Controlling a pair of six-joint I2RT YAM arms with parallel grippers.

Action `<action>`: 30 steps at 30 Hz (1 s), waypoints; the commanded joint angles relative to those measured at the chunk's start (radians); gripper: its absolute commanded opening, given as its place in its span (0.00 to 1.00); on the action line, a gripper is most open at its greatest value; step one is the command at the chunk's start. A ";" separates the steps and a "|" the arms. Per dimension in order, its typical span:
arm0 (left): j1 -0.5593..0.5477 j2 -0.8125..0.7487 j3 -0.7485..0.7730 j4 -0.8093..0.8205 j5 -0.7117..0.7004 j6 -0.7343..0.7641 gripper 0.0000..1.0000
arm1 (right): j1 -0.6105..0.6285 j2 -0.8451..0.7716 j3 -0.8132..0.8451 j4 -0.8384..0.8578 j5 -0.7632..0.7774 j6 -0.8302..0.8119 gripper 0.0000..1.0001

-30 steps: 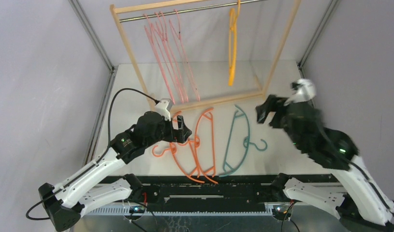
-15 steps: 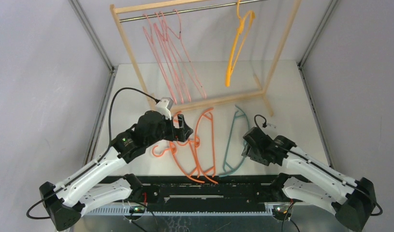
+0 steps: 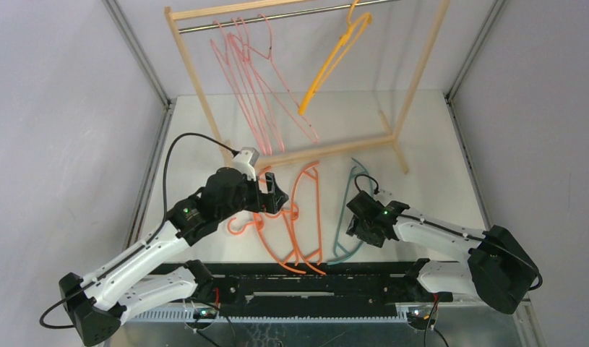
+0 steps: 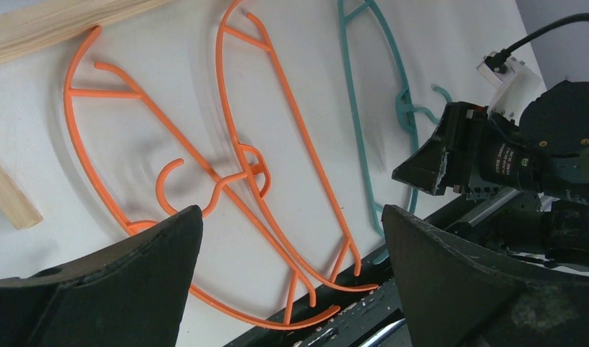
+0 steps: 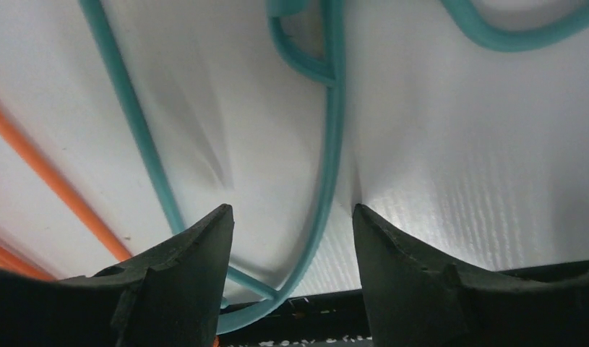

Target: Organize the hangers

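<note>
Over the table (image 3: 436,144) — two grippers, both spread.
Right gripper (image 5: 291,217) is close above the teal hanger (image 5: 333,144), one bar between its fingers; left gripper (image 4: 291,213) — also wide apart — is above two orange hangers (image 4: 230,108).

Wooden rack (image 3: 196,79) w/ metal rod (image 3: 306,12) stands at far end of white table (image 3: 436,144).

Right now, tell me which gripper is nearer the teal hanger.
Right. The right gripper is directly over the teal hanger, with one rail inside its open jaws. The left gripper is over the orange hangers beside it.
</note>
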 commanded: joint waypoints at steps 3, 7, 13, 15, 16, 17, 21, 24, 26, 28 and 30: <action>0.008 -0.044 -0.023 0.029 0.000 -0.017 0.98 | -0.012 0.046 -0.073 0.134 -0.012 0.049 0.41; 0.009 -0.041 -0.021 0.024 0.001 -0.014 0.98 | -0.016 0.053 -0.101 0.141 0.001 0.050 0.14; 0.012 -0.028 -0.007 0.023 -0.002 0.001 0.98 | 0.026 -0.012 -0.035 0.030 0.070 0.009 0.00; 0.012 -0.020 0.003 0.024 0.000 0.007 0.98 | 0.069 -0.062 0.046 -0.088 0.146 0.009 0.00; 0.012 -0.015 0.009 0.024 0.001 0.011 0.98 | 0.091 -0.083 0.097 -0.153 0.194 0.009 0.00; 0.012 -0.011 0.013 0.023 0.000 0.015 0.98 | 0.115 -0.103 0.144 -0.230 0.241 0.017 0.00; 0.012 -0.004 0.023 0.036 -0.001 0.019 0.98 | 0.149 -0.166 0.313 -0.463 0.358 0.011 0.00; 0.012 0.000 0.030 0.043 0.001 0.018 0.98 | 0.151 -0.187 0.407 -0.572 0.421 -0.024 0.00; 0.012 0.003 0.034 0.043 0.005 0.018 0.98 | 0.151 -0.191 0.478 -0.623 0.477 -0.059 0.00; 0.012 0.004 0.038 0.043 0.008 0.017 0.98 | 0.149 -0.186 0.540 -0.662 0.535 -0.085 0.00; 0.012 0.002 0.041 0.043 0.008 0.015 0.98 | 0.144 -0.177 0.597 -0.688 0.575 -0.113 0.00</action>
